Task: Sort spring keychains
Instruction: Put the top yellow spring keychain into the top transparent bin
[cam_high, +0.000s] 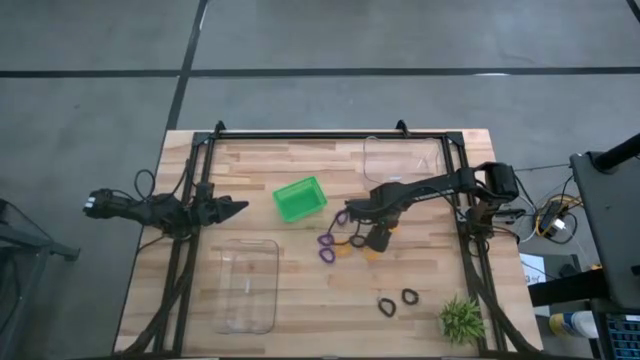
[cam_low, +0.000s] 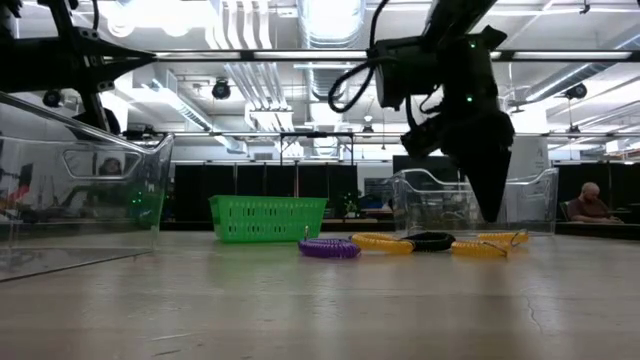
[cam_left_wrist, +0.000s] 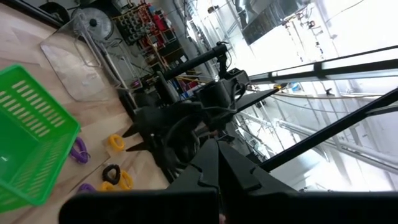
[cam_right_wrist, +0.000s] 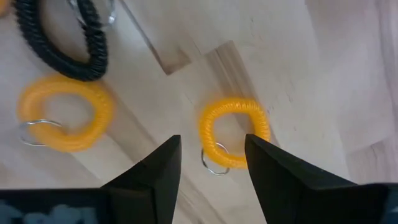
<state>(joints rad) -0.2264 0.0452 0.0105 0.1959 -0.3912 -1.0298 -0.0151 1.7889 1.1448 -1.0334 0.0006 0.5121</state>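
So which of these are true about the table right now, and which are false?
1. The right gripper hovers open over an orange keychain. True.
2. The green bin holds several keychains. False: it looks empty.
3. The left gripper grips a purple keychain. False: it is shut on nothing, off to the side.
4. Two black keychains lie apart from the rest, near the plant. True.
5. The clear bin at the left is stacked on the green one. False: it sits apart on the table.

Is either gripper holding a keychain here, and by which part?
Nothing is held. The right gripper hangs open over an orange keychain; the left gripper is shut, empty.
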